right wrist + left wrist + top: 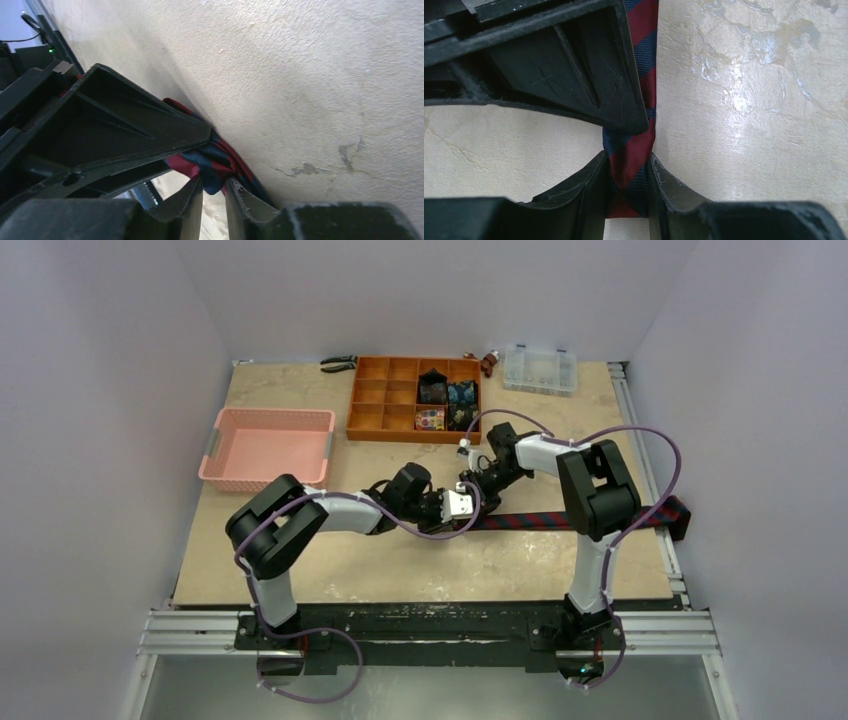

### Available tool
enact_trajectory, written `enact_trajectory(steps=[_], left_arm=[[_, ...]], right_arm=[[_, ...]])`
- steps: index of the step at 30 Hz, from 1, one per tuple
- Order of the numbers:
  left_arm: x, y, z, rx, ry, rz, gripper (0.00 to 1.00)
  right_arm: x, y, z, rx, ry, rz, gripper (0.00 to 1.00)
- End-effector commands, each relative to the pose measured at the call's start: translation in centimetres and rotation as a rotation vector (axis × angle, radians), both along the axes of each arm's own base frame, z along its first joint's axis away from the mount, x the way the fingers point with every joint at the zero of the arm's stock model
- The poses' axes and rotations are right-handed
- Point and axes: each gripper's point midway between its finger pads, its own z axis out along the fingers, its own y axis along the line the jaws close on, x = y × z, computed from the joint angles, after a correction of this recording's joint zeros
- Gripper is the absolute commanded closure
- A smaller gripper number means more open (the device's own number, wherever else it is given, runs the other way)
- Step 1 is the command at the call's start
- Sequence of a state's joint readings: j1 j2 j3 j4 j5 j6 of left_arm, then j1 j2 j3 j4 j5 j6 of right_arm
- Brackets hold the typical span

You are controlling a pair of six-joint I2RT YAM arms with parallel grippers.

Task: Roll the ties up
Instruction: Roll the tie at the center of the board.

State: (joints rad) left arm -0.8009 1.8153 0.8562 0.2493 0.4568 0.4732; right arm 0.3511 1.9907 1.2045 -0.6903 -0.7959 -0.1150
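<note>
I am pinching the soft, likely slippery tie [644,30] near its end, left hand [626,159] clamping it and right hand [214,184] opening around it, the rest trailing toward 3 o'clock.

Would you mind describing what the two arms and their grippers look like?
The left arm and right arm have white links and bulky black joint housings, with purple cables looping alongside. The left gripper and right gripper are black, wedge-shaped and ribbed.

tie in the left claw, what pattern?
Navy with red diagonal stripes. The tie shows best in the left wrist view.
</note>
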Motion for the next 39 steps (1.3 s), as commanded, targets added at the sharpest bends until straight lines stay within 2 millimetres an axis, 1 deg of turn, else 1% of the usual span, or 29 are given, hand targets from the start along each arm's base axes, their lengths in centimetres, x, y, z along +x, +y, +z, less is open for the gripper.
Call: enact_trajectory(steps=[1, 2, 4, 7, 8, 10, 11, 14, 16, 19, 21, 23, 26, 28, 29, 30, 31, 33, 35, 38, 39], left_arm=[[-0.6, 2.5, -2.6, 0.114, -0.008, 0.013, 0.73], [-0.7, 2.5, -2.6, 0.114, -0.003, 0.014, 0.73], [-0.8, 2.7, -2.7, 0.116, 0.004, 0.018, 0.73], [-0.9, 2.8, -2.8, 0.118, 0.008, 0.019, 0.72], [-0.9, 2.8, -2.8, 0.119, 0.006, 0.017, 0.71], [-1.1, 2.8, -2.9, 0.117, 0.012, 0.011, 0.67], [-1.1, 2.8, -2.8, 0.117, 0.016, 0.012, 0.64], [-1.0, 2.9, -2.2, 0.095, 0.05, 0.037, 0.53], [-1.0, 3.1, -1.7, 0.064, 0.062, 0.036, 0.49], [-1.3, 3.3, -1.6, 0.058, 0.053, 0.017, 0.46], [-1.4, 3.4, -1.9, 0.067, 0.051, 0.005, 0.46], [-1.4, 3.5, -2.3, 0.078, 0.051, -0.002, 0.5], [-1.3, 3.4, -2.5, 0.087, 0.057, -0.002, 0.65], [-1.4, 3.3, -2.3, 0.08, 0.059, -0.011, 0.73], [-1.5, 3.3, -2.3, 0.079, 0.064, -0.015, 0.74], [-1.6, 3.3, -2.2, 0.077, 0.069, -0.011, 0.74], [-1.6, 3.2, -1.8, 0.064, 0.073, -0.005, 0.68], [-1.5, 3.2, -1.1, 0.035, 0.082, 0.017, 0.48], [-1.4, 3.3, -0.6, 0.02, 0.089, 0.045, 0.44], [-1.6, 3.8, -1.0, 0.028, 0.109, 0.063, 0.43], [-1.8, 3.9, -1.4, 0.033, 0.113, 0.062, 0.44]], right_arm=[[0.8, 1.5, 1.8, 0.087, -0.008, -0.028, 0.71], [0.8, 1.6, 2.0, 0.095, -0.001, -0.033, 0.69], [0.8, 1.8, 2.1, 0.106, 0.013, -0.036, 0.67], [0.9, 1.8, 1.7, 0.101, 0.023, -0.036, 0.69], [0.9, 1.8, 1.4, 0.095, 0.027, -0.037, 0.73], [1.3, 1.5, 0.7, 0.057, 0.016, -0.041, 0.93], [1.6, 1.1, 0.2, 0.023, 0.004, -0.047, 1.0], [2.0, -0.3, -0.8, -0.071, -0.027, -0.048, 1.0], [1.9, -1.0, -1.4, -0.117, -0.037, -0.048, 1.0], [2.0, -1.6, -2.0, -0.157, -0.046, -0.051, 1.0], [2.1, -1.7, -2.2, -0.167, -0.049, -0.051, 1.0], [2.2, -1.7, -2.2, -0.17, -0.053, -0.05, 1.0], [2.4, -1.7, -2.0, -0.171, -0.065, -0.051, 1.0], [2.5, -1.8, -1.7, -0.177, -0.077, -0.054, 1.0], [2.6, -1.9, -1.5, -0.18, -0.084, -0.055, 1.0], [2.6, -2.0, -1.4, -0.185, -0.088, -0.055, 1.0], [2.5, -2.1, -1.5, -0.188, -0.087, -0.055, 1.0], [2.2, -2.1, -1.9, -0.192, -0.079, -0.052, 1.0], [1.9, -2.1, -2.4, -0.196, -0.071, -0.047, 1.0], [1.9, -2.1, -2.8, -0.197, -0.068, -0.044, 1.0], [1.8, -2.1, -2.9, -0.199, -0.066, -0.043, 1.0]])
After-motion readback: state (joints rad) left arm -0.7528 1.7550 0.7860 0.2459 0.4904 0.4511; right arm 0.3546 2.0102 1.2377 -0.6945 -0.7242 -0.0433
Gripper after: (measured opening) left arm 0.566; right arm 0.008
